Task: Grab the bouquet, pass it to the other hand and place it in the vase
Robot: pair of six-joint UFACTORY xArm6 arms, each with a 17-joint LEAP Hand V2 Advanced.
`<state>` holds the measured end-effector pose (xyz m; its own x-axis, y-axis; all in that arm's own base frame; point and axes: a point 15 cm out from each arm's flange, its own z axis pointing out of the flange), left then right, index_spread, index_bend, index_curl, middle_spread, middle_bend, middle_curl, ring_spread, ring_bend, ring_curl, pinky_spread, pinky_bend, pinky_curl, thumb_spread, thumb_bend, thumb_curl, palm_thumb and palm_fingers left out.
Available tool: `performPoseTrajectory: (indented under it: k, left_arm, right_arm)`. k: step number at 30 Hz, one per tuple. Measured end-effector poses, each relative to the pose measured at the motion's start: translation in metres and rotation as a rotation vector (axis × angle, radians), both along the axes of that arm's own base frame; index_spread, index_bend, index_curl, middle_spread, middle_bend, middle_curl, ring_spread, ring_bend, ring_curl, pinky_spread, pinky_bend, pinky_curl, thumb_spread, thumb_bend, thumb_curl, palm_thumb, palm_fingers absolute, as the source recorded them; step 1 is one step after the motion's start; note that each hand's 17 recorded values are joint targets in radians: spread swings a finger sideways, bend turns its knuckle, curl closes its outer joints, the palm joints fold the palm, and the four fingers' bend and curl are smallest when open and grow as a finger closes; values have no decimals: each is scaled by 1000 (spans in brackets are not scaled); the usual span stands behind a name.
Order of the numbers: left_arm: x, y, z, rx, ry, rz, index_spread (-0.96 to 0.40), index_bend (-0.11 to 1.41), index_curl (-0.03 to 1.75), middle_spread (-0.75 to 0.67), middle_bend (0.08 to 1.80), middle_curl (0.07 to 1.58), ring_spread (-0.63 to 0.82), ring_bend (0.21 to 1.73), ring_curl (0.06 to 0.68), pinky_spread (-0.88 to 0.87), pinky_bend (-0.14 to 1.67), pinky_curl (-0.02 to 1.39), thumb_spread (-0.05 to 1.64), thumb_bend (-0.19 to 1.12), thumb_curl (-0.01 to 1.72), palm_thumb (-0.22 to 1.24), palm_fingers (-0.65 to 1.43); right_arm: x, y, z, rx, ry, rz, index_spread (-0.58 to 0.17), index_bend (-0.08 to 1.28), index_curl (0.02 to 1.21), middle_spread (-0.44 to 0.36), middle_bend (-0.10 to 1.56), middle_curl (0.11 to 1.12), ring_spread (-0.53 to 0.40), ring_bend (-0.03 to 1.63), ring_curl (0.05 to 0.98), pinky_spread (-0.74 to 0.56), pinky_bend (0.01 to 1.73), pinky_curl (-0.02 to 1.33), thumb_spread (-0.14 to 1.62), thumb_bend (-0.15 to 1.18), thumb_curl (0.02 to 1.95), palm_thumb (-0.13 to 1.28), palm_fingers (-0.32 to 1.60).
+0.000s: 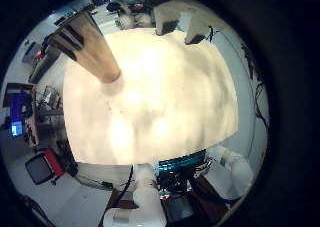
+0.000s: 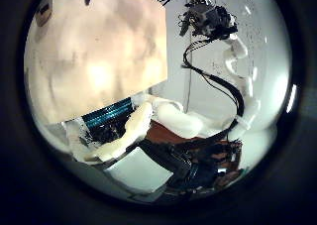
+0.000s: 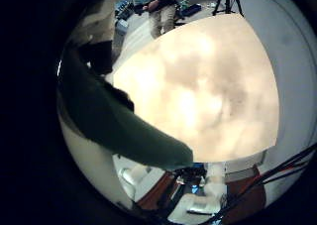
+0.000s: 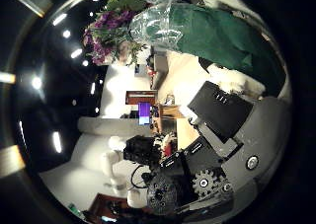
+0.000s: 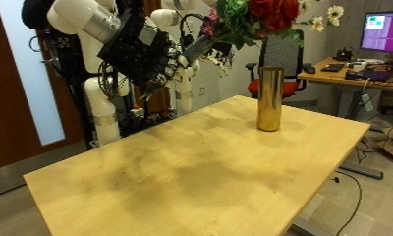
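Right hand (image 4: 222, 111) has its fingers wrapped round the green-wrapped bouquet (image 5: 255, 15), up at the top of the frame above the gold vase (image 5: 268, 98) standing on the wooden table (image 5: 184, 177). Left hand (image 2: 124, 136): it's open.

No text, label, number or sign can be read in any of the views: the vase (image 5: 268, 97) on the table (image 5: 184, 167) is plain, the bouquet (image 5: 255, 18) wrapping shows no legible print, and the monitor (image 5: 384, 32) on the desk behind the table's far edge shows only unreadable colour.
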<state>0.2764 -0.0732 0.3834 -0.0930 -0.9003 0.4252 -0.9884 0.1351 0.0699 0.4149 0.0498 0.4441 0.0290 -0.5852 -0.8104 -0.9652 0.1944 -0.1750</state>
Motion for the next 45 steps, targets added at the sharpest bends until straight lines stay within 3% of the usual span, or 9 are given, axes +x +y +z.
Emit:
performPoseTrajectory:
  k: [5,11,18,26,45]
  left_arm:
    - [10,-1,6,-70,9,5,164,165,285,387,252,324,543,606,185,551,368,292,959,-31,310,465,129]
    - [22,5,27,-244,4,23,188,168,297,329,261,332,511,605,184,519,335,286,946,-38,300,395,183]
    - [39,12,44,-396,25,20,198,165,304,299,277,341,497,592,178,509,290,283,893,-41,293,283,196]
    - [54,1,58,-575,14,22,229,163,305,329,268,336,518,585,173,541,235,278,844,-36,300,227,164]
    - [79,-18,79,-739,-36,-28,250,149,272,394,234,330,524,620,187,544,272,313,809,-35,319,211,103]
  right_arm:
    - [-11,29,-2,27,-40,80,-261,1050,974,-124,1368,748,-184,1443,647,-205,1231,854,353,-17,934,1219,1109]
    - [-15,46,0,47,-165,206,-261,1050,980,-124,1366,745,-183,1446,649,-212,1189,902,286,-23,941,1198,1113]
    - [-17,65,-15,222,-150,336,-260,1055,983,-124,1362,744,-183,1441,648,-232,1151,950,238,-20,945,1187,1118]
    - [-28,90,-10,382,-230,480,-259,1055,982,-115,1362,744,-183,1440,649,-241,1123,985,225,-21,948,1180,1118]
    - [-46,148,-25,411,-227,641,-259,1053,982,-112,1360,745,-185,1439,657,-251,1074,1058,214,-20,947,1185,1121]
